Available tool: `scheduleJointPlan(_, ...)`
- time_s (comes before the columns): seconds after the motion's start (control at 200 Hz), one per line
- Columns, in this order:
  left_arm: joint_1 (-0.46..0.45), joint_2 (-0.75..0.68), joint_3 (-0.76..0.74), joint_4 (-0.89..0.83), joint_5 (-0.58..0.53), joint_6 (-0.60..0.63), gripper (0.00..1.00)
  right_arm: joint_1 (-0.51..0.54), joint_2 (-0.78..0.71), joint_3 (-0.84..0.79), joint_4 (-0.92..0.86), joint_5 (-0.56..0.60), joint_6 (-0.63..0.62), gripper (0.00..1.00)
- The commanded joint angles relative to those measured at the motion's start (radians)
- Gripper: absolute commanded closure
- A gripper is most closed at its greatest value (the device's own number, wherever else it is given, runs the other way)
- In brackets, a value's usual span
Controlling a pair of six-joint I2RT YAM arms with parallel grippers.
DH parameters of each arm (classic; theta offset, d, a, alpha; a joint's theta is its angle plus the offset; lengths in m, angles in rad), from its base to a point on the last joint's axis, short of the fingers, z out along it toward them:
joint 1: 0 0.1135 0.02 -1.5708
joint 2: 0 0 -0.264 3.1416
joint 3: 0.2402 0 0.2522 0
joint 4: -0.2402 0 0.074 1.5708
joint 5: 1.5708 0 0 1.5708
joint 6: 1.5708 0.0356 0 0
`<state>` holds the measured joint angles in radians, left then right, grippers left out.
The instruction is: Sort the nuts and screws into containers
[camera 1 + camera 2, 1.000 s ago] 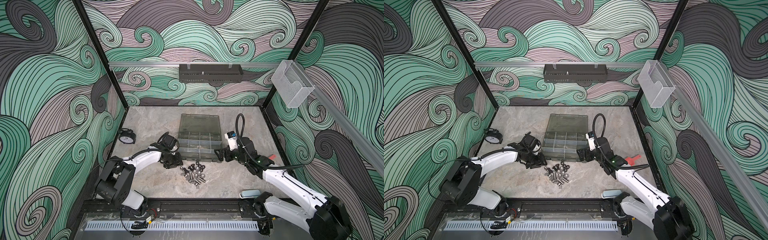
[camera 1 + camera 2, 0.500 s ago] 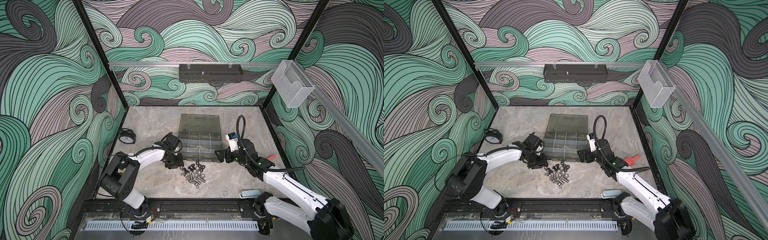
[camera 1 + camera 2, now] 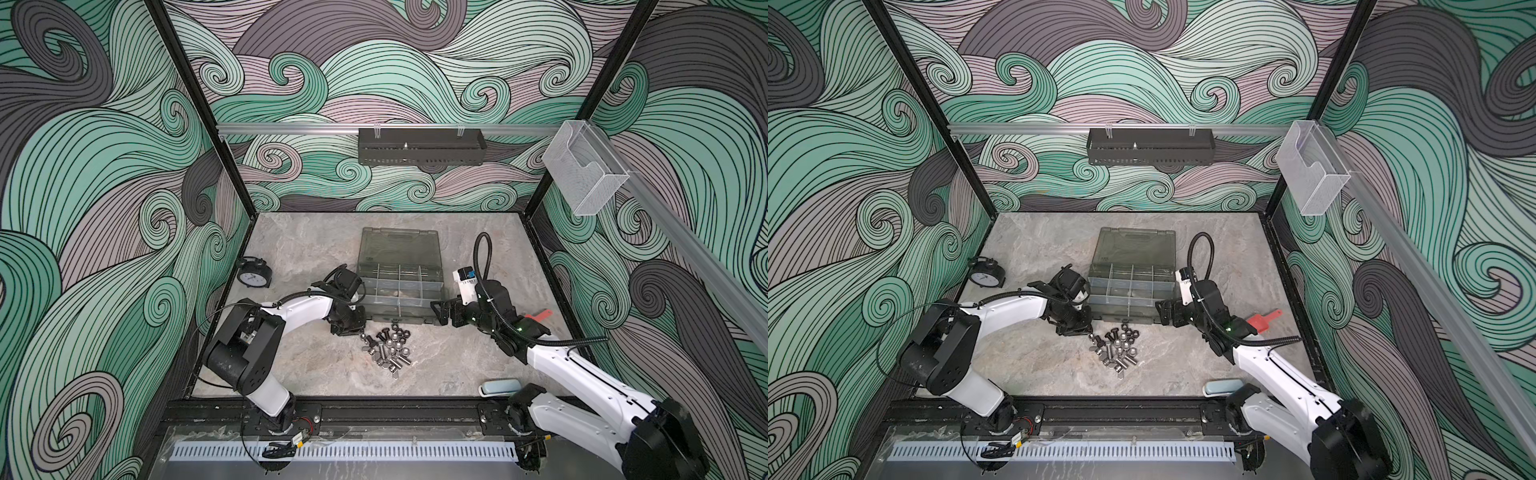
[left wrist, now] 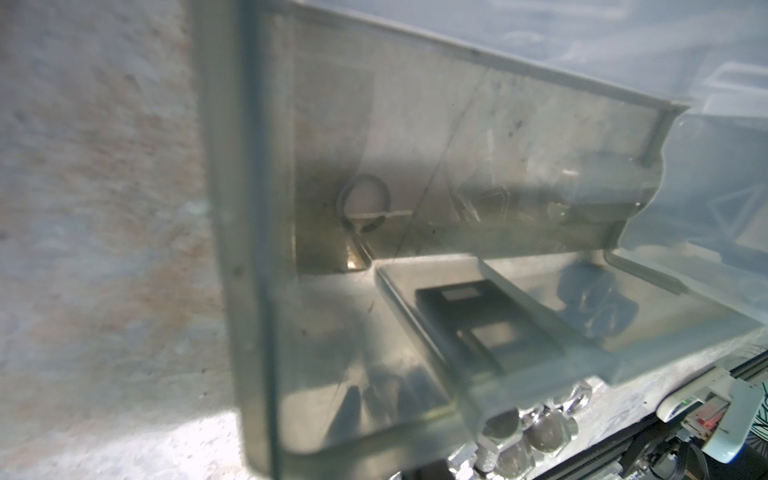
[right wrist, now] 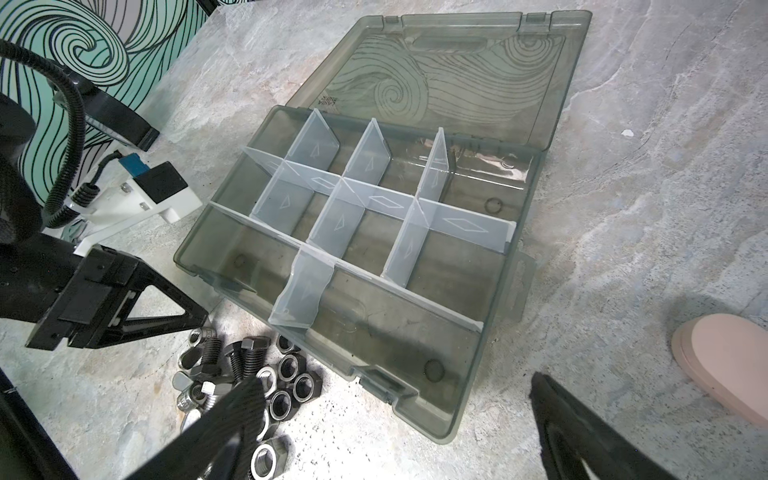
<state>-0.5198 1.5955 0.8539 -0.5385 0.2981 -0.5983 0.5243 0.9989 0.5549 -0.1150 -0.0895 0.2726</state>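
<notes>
The left tool (image 3: 349, 327) sits low at the front left corner of the organizer case (image 3: 376, 249), just left of the pile in both top views. It's only slightly open and closing, but honestly can't tell whether it's got anything; its own camera mostly shows the case's smoky wall up close. The right tool (image 3: 443, 312) is spread wide with nothing in it, hovering by the case's front right corner. The screws (image 5: 246, 357) and nuts (image 5: 304, 385) lie heaped on the marble-look surface (image 3: 299, 249), just below the case's front edge, lower middle of the top views. The containers (image 5: 353, 224), split by translucent dividers, sit right behind the heap, lid open toward the back wall.
</notes>
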Motion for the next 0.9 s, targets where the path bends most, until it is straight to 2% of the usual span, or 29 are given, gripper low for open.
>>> scheduleJointPlan(0.0, -0.007, 0.013, -0.004, -0.021, -0.003, 0.023, 0.81, 0.006, 0.003, 0.002, 0.010, 0.010, 0.014, 0.01)
scheduleJointPlan(0.155, -0.006, 0.011, -0.015, -0.015, 0.002, 0.029, 0.90, 0.006, 0.004, 0.001, 0.008, 0.010, 0.020, 0.01)
scheduleJointPlan(0.455, -0.009, -0.042, -0.029, -0.031, 0.011, 0.034, 1.00, 0.008, -0.001, -0.005, 0.012, 0.017, 0.034, 0.01)
scheduleJointPlan(0.725, -0.008, -0.166, 0.005, -0.038, 0.013, 0.006, 1.00, 0.007, -0.010, -0.001, -0.022, 0.017, 0.019, 0.01)
scheduleJointPlan(0.891, -0.005, -0.193, 0.112, -0.059, -0.046, 0.041, 1.00, 0.007, -0.026, 0.011, -0.068, 0.025, 0.004, 0.01)
